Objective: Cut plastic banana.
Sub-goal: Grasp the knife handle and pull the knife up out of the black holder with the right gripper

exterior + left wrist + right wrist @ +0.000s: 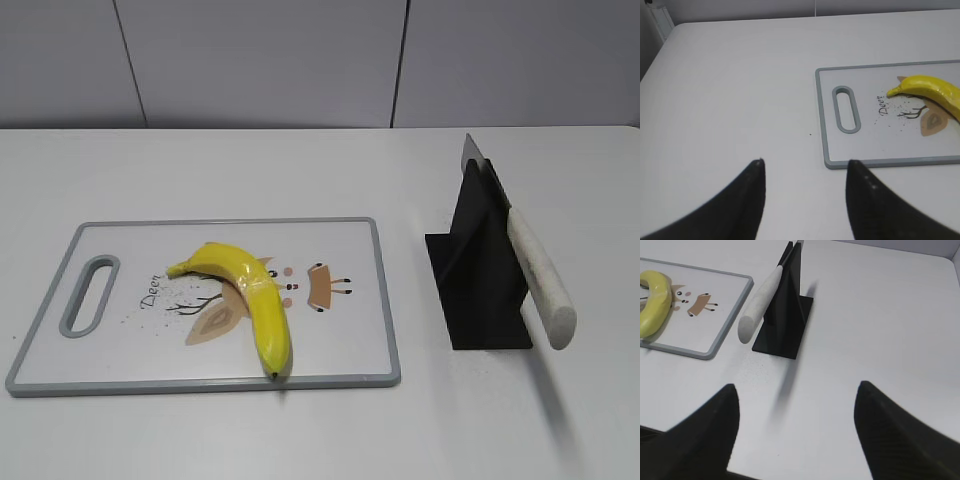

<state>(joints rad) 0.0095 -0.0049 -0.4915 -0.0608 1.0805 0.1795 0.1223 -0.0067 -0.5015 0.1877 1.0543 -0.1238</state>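
Knife (761, 295) shows beside right jaws, unseen by left wrist.

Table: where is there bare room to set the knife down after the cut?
Bare table lies right of and in front of the knife stand, and behind the board. The strip between board and stand is narrow. On the board, the banana fills the middle; the right end stays free.
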